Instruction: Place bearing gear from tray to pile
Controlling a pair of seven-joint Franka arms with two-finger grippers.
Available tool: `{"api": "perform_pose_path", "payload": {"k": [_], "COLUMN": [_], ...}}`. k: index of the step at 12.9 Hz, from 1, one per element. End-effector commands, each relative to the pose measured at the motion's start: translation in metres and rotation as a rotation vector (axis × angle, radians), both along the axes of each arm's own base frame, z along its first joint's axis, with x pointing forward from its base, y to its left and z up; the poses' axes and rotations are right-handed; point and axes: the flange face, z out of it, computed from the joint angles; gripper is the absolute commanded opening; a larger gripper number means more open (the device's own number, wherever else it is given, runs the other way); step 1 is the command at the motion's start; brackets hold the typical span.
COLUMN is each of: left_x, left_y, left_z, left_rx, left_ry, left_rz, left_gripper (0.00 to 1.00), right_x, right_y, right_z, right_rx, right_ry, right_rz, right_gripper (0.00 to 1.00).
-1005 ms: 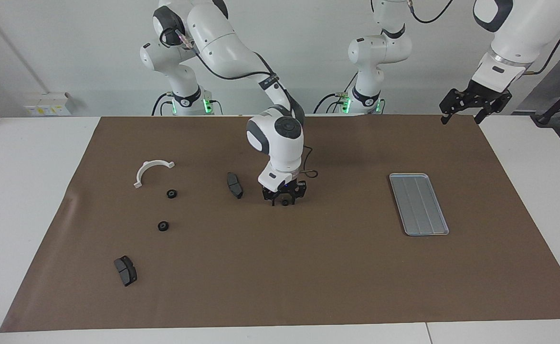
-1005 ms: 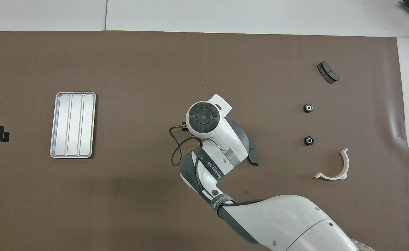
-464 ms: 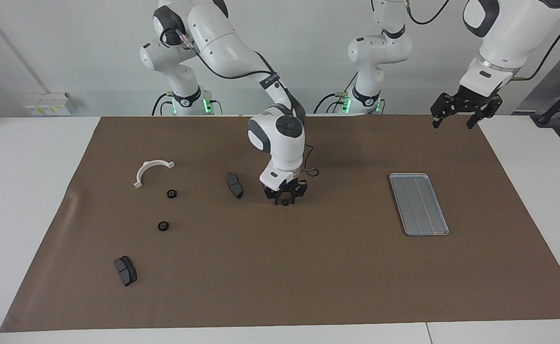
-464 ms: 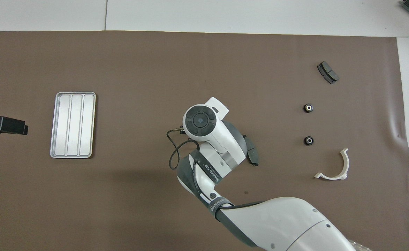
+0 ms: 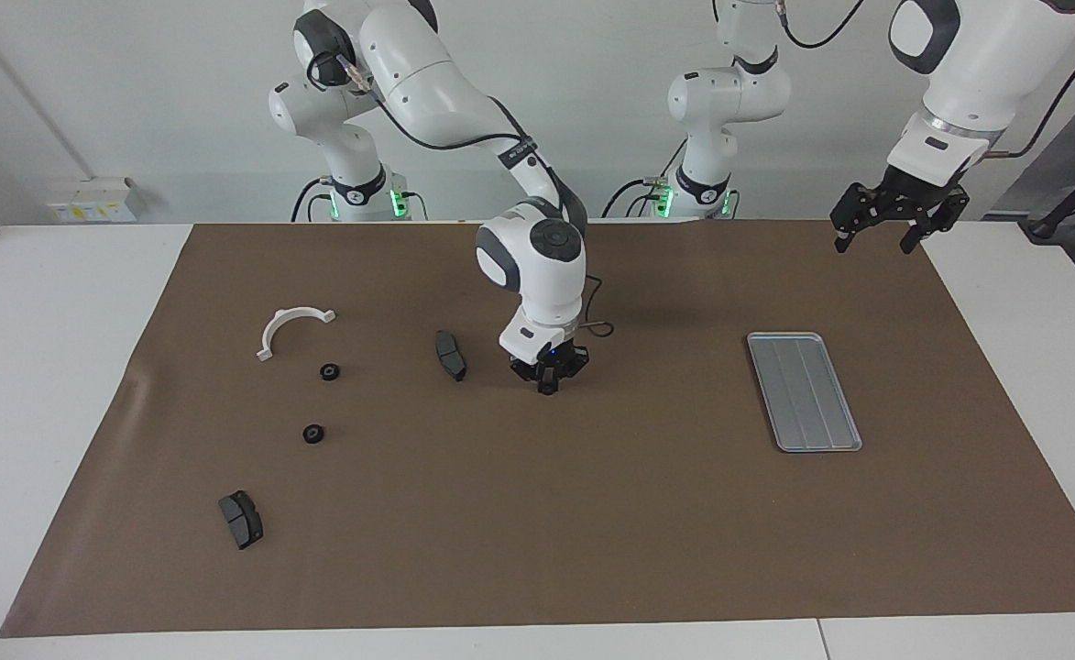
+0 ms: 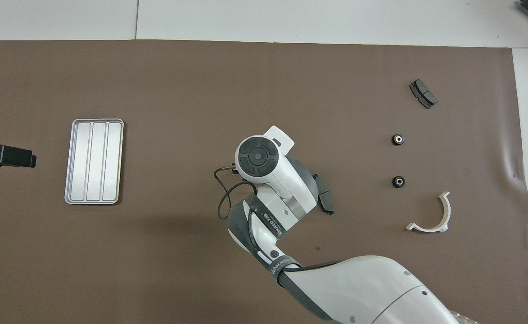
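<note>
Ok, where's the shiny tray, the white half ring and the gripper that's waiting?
tray point(image 5: 804, 391), facing view, ridged floor.
white half ring point(image 5: 282, 323), facing view, top of its arc.
left gripper point(image 5: 881, 229), facing view, between fingertips.

One camera sits high across the counter point(image 5: 60, 385) and faces both robot bases from a distance. The other hangs above the robots' end and looks steeply down. Both take in the same brown mat point(image 5: 592, 513), half a turn apart.
</note>
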Motion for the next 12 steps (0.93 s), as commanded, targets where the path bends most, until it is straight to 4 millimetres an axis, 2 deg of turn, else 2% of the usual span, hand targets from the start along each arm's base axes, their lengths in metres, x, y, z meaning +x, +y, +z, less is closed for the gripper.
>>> {"api": "perform_pose_path", "payload": {"k": [1,3,4,5,7,9,11,12], "left_x": [0.011,0.042,0.053,0.053,0.053,0.053,0.051,0.049], "left_y": [0.004,0.005,0.006,0.009,0.014,0.015,0.016,0.018], "left_z": [-0.012,-0.01,-0.006,-0.006,-0.009,-0.007,-0.013,-0.016], "left_rx": [-0.019,-0.015,-0.015,-0.013,-0.01,-0.01,-0.01,-0.01], "left_ry": [0.002,-0.007,-0.015,-0.004,-0.009,-0.016,-0.007,-0.003], "left_rz": [0.006,0.004,0.004,0.009,0.015,0.017,0.017,0.022], "left_gripper": [1.0,1.0,1.0,1.0,1.0,1.0,1.0,1.0], "right_x": [-0.003,0.001,0.005,0.014,0.027,0.042,0.053,0.058], "right_y": [-0.003,-0.006,-0.012,-0.03,-0.073,-0.125,-0.179,-0.203], "right_z": [0.005,0.015,0.032,0.049,0.089,0.116,0.127,0.122], "right_rx": [0.005,-0.002,-0.002,0.008,0.003,-0.014,-0.009,-0.004], "right_ry": [0.011,0.019,0.017,0.004,0.006,0.03,0.067,0.077], "right_rz": [-0.019,-0.027,-0.033,-0.06,-0.088,-0.098,-0.066,-0.052], "right_gripper": [0.0,0.0,0.0,0.0,0.0,0.0,0.0,0.0]}}
